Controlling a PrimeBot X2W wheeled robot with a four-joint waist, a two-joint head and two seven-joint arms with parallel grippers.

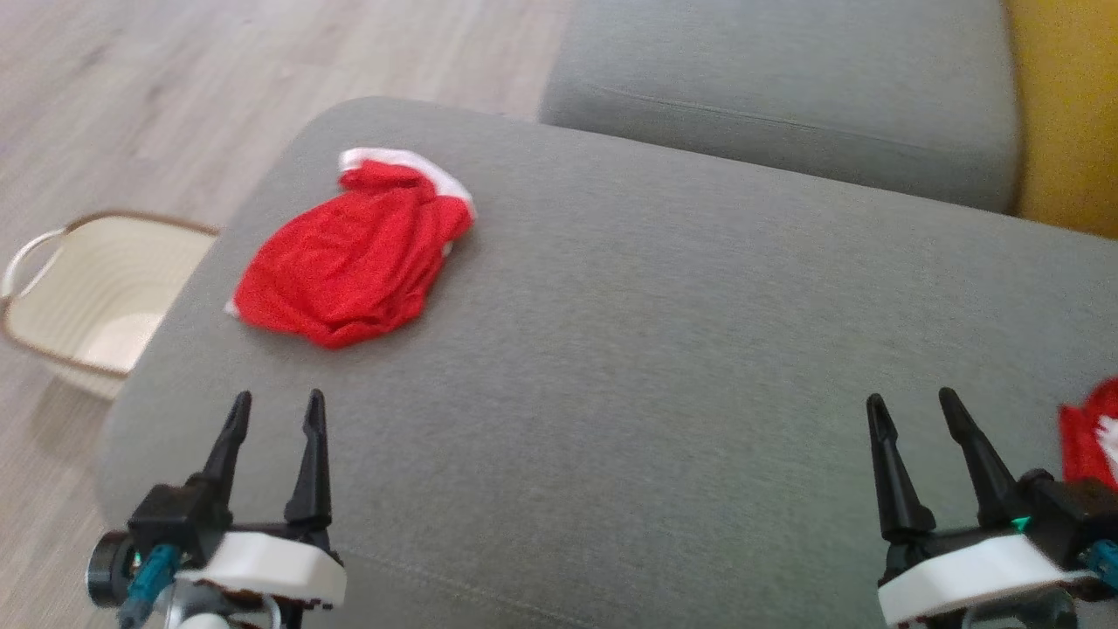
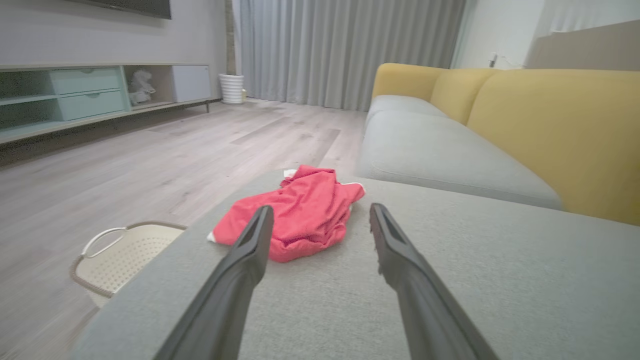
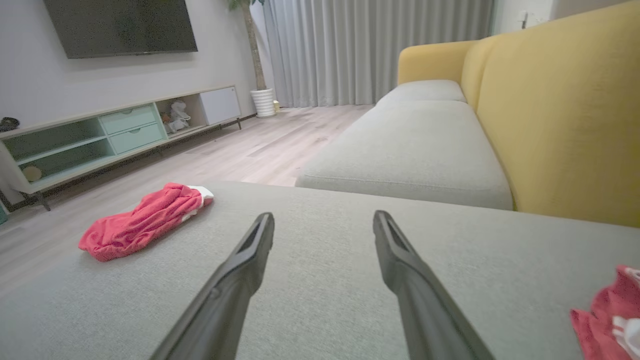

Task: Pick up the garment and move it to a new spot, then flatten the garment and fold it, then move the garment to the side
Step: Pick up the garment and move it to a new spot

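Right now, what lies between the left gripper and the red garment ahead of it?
Just bare grey cushion. In the head view, nothing sits between the left gripper and the garment; the left wrist view agrees.

Second red cloth [image 1: 1088, 437] is cut by the edge — basket [image 1: 105, 271] partly behind the cushion [image 1: 611, 349].

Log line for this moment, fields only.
stage: before pickup | red garment: crumpled on gray cushion, untouched | left gripper: open, empty | right gripper: open, empty | basket: on floor beside cushion
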